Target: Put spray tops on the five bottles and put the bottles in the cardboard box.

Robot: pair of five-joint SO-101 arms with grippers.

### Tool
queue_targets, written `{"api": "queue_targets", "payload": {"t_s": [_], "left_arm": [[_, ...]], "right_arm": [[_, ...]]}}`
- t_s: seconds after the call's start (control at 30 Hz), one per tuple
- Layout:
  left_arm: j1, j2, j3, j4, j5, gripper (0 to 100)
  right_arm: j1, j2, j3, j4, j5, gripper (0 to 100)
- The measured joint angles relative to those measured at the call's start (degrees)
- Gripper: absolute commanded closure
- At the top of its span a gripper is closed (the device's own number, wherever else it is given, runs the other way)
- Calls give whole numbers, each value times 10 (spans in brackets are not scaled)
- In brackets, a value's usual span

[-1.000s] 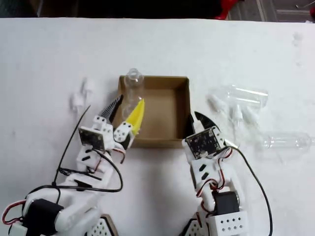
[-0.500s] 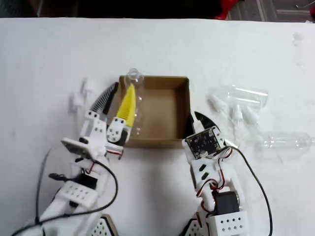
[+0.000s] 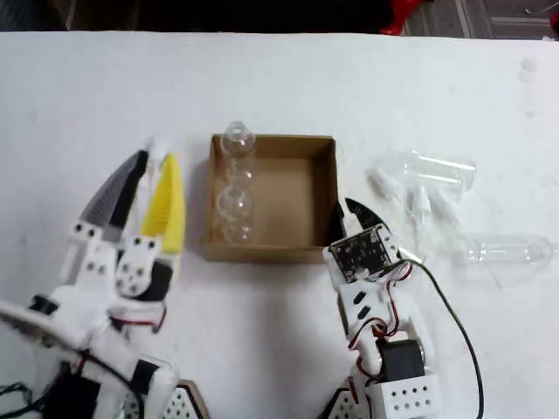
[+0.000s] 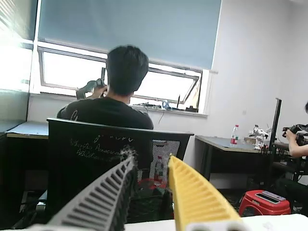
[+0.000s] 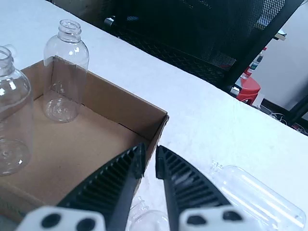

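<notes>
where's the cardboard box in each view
high view: cardboard box at the centre of the table.
left wrist view: aimed at the room beyond the table.
right wrist view: cardboard box beside and beyond the right arm's fingers.
shared landmark: the capless bottle standing in its far corner.

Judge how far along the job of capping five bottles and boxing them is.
Done: two clear plastic bottles stand in the brown cardboard box, but without tops. In hand: nothing; the left hand is open beside the box, the right hand empty at its corner. Remaining: three other clear bottles and white spray tops lie on the white table.
</notes>
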Motion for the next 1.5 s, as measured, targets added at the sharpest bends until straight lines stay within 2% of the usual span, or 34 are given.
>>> {"api": "queue_targets", "payload": {"t_s": [0.23,0.4,0.5,0.6,0.73,0.9,0.97,1.1,1.23,1.37,1.5], "left_arm": [[-3,-1,-180,129,0,898],[-8,84,-331,201,0,898],[-40,179,-438,253,10,898],[-88,300,-554,326,55,898],[-129,483,-726,462,91,898],[-136,707,-937,665,97,898],[-141,788,-993,716,92,898],[-171,886,-989,729,11,898],[-185,948,-922,729,-80,898],[-184,983,-857,729,-71,899],[-159,984,-847,729,-61,909]], "right_arm": [[0,0,0,0,0,971],[0,0,0,0,0,971],[0,0,0,0,0,971],[0,0,0,0,0,971],[0,0,0,0,0,971],[0,0,0,0,0,971],[0,0,0,0,0,971],[0,0,0,0,0,971],[0,0,0,0,0,971],[0,0,0,0,0,971],[0,0,0,0,0,971]]}}
